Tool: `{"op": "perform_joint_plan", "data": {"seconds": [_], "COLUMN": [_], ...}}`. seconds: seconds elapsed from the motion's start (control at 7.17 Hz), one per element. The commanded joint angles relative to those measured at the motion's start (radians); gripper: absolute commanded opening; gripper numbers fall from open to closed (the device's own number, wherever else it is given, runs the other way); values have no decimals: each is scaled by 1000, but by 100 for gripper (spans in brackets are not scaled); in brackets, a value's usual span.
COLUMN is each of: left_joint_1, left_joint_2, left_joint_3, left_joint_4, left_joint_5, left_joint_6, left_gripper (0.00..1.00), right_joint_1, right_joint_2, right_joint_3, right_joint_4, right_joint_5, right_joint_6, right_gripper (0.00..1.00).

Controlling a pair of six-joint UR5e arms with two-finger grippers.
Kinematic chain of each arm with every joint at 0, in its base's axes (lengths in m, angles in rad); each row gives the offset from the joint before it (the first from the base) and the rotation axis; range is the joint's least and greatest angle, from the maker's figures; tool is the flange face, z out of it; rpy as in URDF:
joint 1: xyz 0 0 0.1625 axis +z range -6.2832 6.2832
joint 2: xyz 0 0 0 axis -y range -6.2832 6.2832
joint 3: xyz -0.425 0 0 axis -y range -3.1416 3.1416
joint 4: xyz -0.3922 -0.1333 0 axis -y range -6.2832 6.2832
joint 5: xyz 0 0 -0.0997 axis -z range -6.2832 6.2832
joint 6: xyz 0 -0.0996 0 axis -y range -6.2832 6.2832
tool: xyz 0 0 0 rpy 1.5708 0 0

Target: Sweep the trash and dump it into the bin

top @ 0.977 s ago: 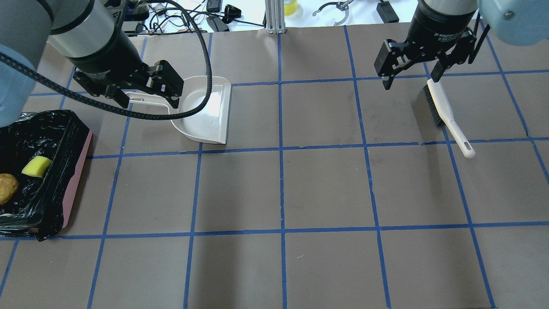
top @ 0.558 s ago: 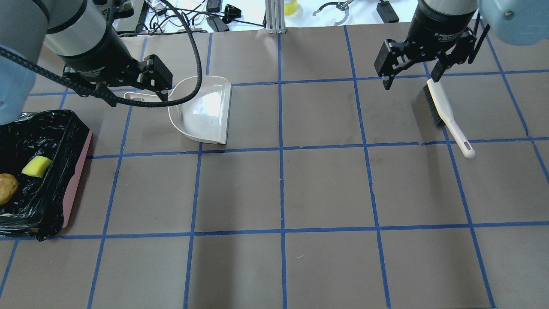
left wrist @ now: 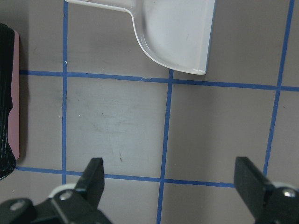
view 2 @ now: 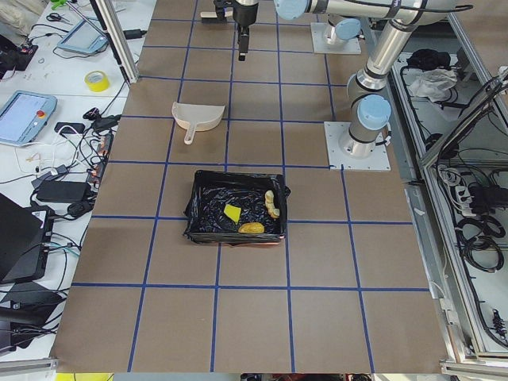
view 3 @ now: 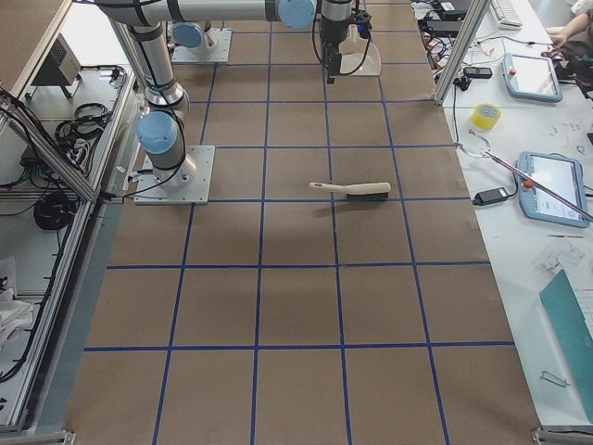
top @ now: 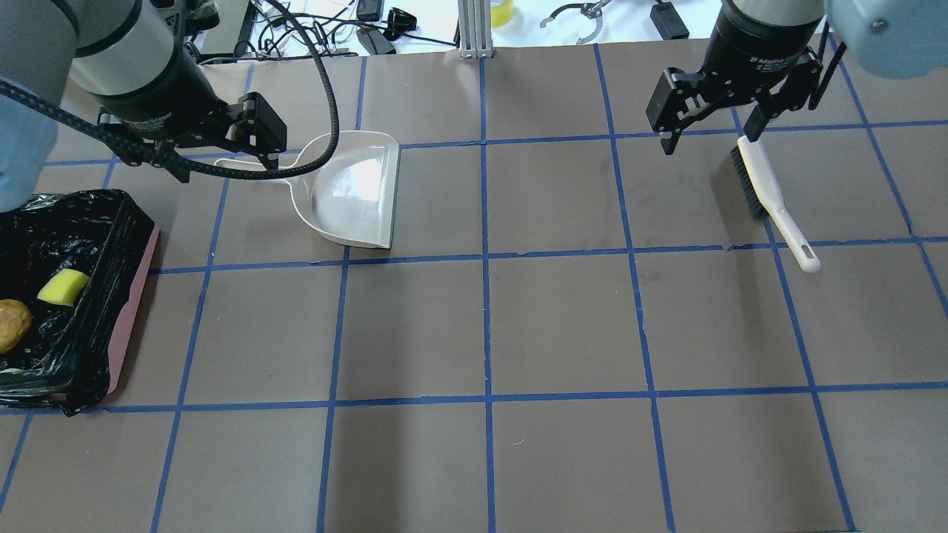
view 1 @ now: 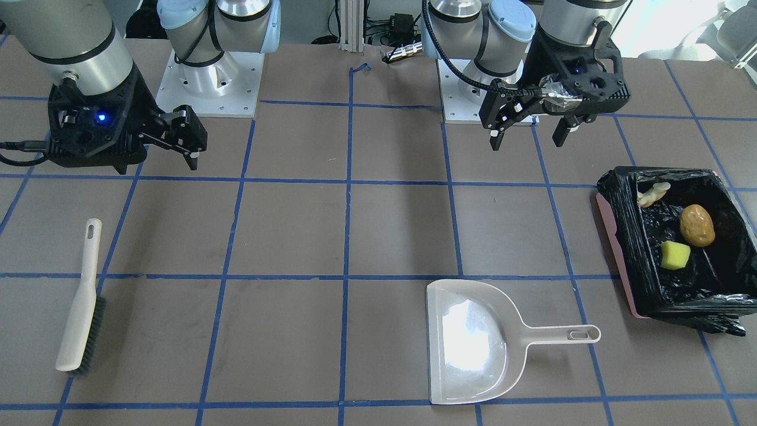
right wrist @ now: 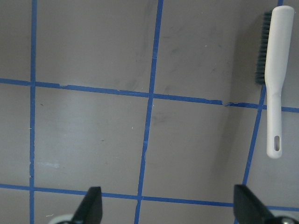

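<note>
The bin (view 1: 615,251), pink-sided with a black bag, holds all three trash pieces: the golden-brown lump (view 1: 696,225), the cream curved piece (view 1: 652,194) and the yellow-green wedge (view 1: 675,255). In the overhead view the bin (top: 134,311) is at the left edge. My left gripper (top: 228,169) is open and empty, raised over the handle end of the off-white dustpan (top: 355,192). In the left wrist view its fingers are wide apart (left wrist: 169,163), with the dustpan (left wrist: 182,32) above them. My right gripper (top: 709,141) is open and empty beside the brush (top: 770,192).
The dustpan (view 1: 473,349) lies empty on the brown, blue-taped table, handle toward the bin. The brush (view 1: 80,313) lies flat at the table's other end and also shows in the right wrist view (right wrist: 275,70). Cables and tools sit beyond the far edge.
My left gripper has drawn back to the left, off the dustpan handle, and stays open. The dustpan, the brush and the right arm have not moved.
</note>
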Motion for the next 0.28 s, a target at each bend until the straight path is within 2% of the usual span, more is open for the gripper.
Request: {"op": "perform_joint_plan", "data": {"seconds": [0.0, 0.14], "left_joint_1": [0, 0], "left_joint_2": [0, -2], "left_joint_3": [-3, -3], "left_joint_4": [-1, -1], "left_joint_5": [0, 0], "left_joint_6": [1, 2], "left_gripper": [100, 100], "right_joint_1": [-1, -1], "right_joint_2": [0, 0], "right_joint_3": [0, 0], "right_joint_4": [2, 0], "right_joint_5": [-2, 0], "right_joint_6": [0, 0], "right_gripper": [100, 100]}}
